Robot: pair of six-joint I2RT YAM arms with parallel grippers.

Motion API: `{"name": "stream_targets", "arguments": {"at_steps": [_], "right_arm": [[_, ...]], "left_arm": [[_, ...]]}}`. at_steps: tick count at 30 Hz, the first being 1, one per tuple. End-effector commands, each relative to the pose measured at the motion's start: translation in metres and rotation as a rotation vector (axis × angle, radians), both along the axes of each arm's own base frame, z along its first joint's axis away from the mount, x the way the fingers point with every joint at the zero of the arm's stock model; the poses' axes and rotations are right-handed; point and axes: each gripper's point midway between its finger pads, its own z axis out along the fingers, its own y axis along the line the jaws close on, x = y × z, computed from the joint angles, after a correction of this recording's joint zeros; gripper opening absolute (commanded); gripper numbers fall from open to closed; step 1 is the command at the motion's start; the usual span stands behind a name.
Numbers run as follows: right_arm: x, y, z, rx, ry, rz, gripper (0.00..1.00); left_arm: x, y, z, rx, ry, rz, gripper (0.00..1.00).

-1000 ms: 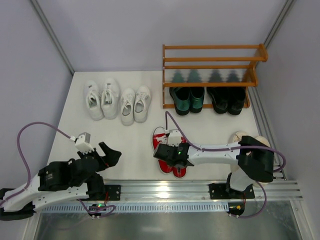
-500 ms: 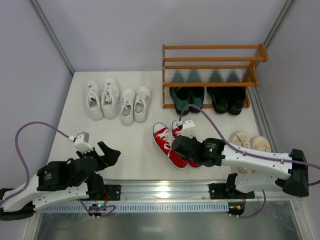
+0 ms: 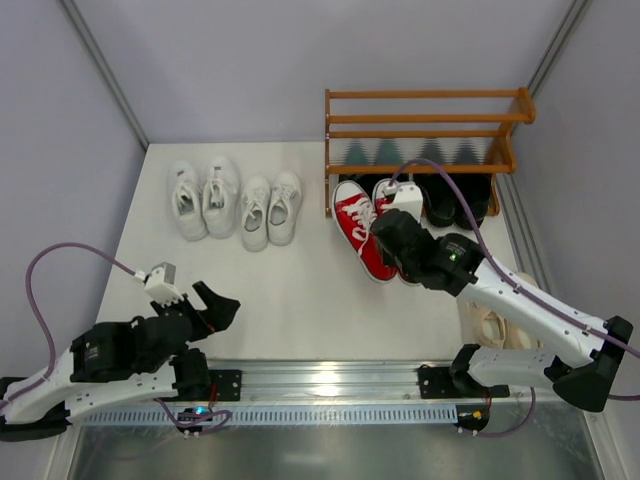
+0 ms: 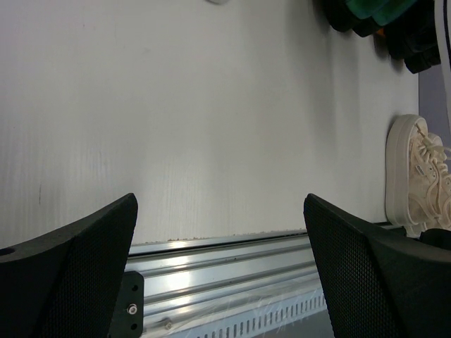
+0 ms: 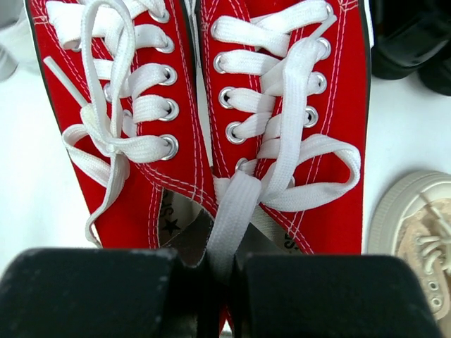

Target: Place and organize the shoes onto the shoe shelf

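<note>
Between the fingers of my right gripper (image 5: 215, 271) sit the inner heel collars of the red sneakers (image 5: 141, 105), pinched together side by side, with a strand of white lace caught in the same clamp; the pair stretches straight ahead of that hand, toes away from me. Beyond those toes stands the shoe shelf (image 3: 420, 118); the toes reach its lowest tier, where the green loafers (image 4: 366, 8) are largely covered by the red pair; the black loafers (image 3: 472, 200) sit on that tier just ahead and to the right of the hand. Whether the red soles touch the table (image 3: 290, 290) I cannot tell. Behind and to the right of this hand lie the cream shoes (image 5: 416, 225).

My left gripper (image 4: 220, 204) is spread wide and grasps nothing; bare table lies ahead of it and the metal rail (image 4: 211, 260) beneath it; the two pairs of white sneakers (image 3: 235, 200) rest well ahead of it, side by side.
</note>
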Motion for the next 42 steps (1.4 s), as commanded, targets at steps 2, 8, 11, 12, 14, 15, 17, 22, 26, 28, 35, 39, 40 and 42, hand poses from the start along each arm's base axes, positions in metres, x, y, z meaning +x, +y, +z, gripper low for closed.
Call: {"name": "stream_targets", "arguments": {"at_steps": [2, 8, 11, 12, 14, 15, 17, 22, 26, 28, 35, 39, 40, 42], "right_arm": [[0.056, -0.008, 0.080, 0.128, -0.239, -0.103, 0.04], [0.117, -0.001, 0.095, 0.145, -0.279, -0.164, 0.04], [0.147, -0.002, 0.099, 0.154, -0.295, -0.210, 0.04], [0.156, 0.001, 0.103, 0.173, -0.311, -0.214, 0.04], [0.178, 0.004, 0.106, 0.186, -0.319, -0.233, 0.04], [0.187, 0.005, 0.106, 0.182, -0.324, -0.237, 0.04], [0.207, 0.007, 0.110, 0.181, -0.334, -0.258, 0.04], [0.241, 0.011, 0.122, 0.205, -0.353, -0.271, 0.04], [0.262, 0.012, 0.119, 0.206, -0.352, -0.285, 0.04], [0.275, 0.012, 0.112, 0.199, -0.346, -0.293, 0.04], [0.295, 0.010, 0.098, 0.193, -0.343, -0.282, 0.04], [0.301, 0.016, 0.091, 0.202, -0.350, -0.250, 0.04], [0.302, 0.016, 0.088, 0.198, -0.349, -0.246, 0.04], [0.306, 0.017, 0.087, 0.201, -0.361, -0.240, 0.04]], "left_arm": [[0.005, 0.006, 0.013, 0.007, -0.037, 0.026, 0.98], [0.006, 0.008, 0.018, 0.011, -0.049, 0.026, 0.98], [0.006, 0.008, 0.019, 0.003, -0.050, 0.023, 0.98], [0.005, 0.009, 0.019, 0.003, -0.050, 0.023, 0.98], [0.005, 0.010, 0.020, 0.001, -0.049, 0.022, 0.97], [0.004, 0.011, 0.020, -0.004, -0.051, 0.022, 0.98], [0.004, 0.013, 0.021, -0.011, -0.051, 0.024, 0.98], [0.002, 0.020, 0.021, -0.030, -0.053, 0.032, 0.97], [0.001, 0.023, 0.020, -0.041, -0.052, 0.033, 0.97], [0.000, 0.023, 0.021, -0.049, -0.054, 0.032, 0.97], [0.000, 0.028, 0.024, -0.058, -0.061, 0.037, 0.97], [0.000, 0.029, 0.025, -0.057, -0.062, 0.039, 0.97], [0.000, 0.029, 0.026, -0.059, -0.063, 0.039, 0.97], [0.000, 0.030, 0.026, -0.057, -0.062, 0.040, 0.97]]}}
